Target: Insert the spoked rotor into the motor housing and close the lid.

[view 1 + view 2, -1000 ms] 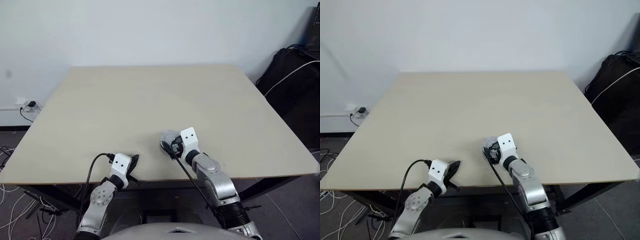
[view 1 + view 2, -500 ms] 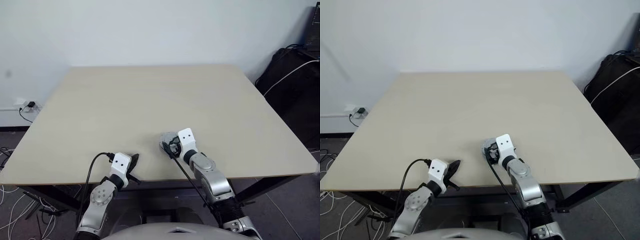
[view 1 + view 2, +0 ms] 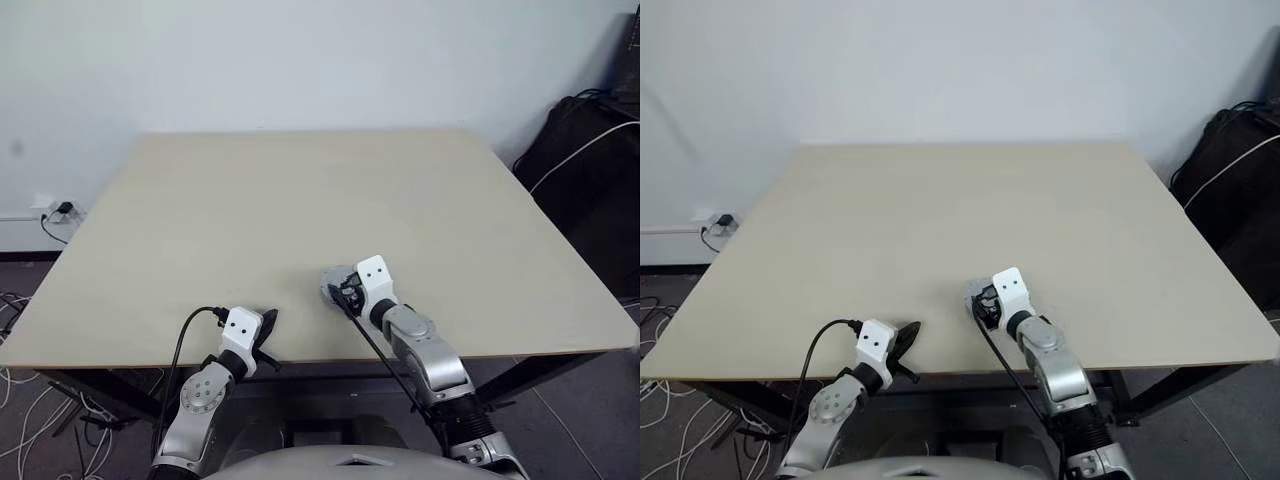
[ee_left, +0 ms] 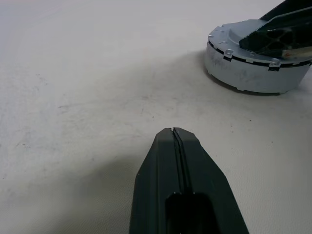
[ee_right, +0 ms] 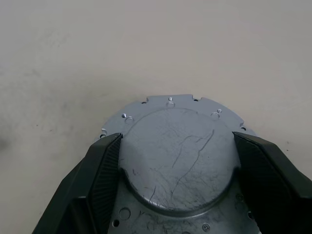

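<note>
The motor housing (image 5: 175, 161) is seated on the tabletop (image 3: 300, 200) near the front edge, with the lid (image 5: 178, 161) lying flat on top of it. The right pincer (image 5: 178, 175) is placed around the lid – its two black fingers (image 5: 97, 175) are spread to either side of the smooth raised disc, at or just beside its rim; whether firm contact is made cannot be told. The rotor itself is not visible, and is judged to be already under the lid.

For the step in hand, the lid should be kept level and centred on the ring of the housing, so that its edge drops evenly all round. Pressure is best applied straight down; a tilted lid is likely to jam on one side.

The left pincer (image 4: 174, 141) is clenched empty, its fingers pressed together, and is held low over the tabletop well to the left of the housing.

The tabletop is pale beige, matt and otherwise bare. A plain white wall stands behind it – cables lie on the floor at the left, and a dark bag (image 3: 580, 150) at the right.
</note>
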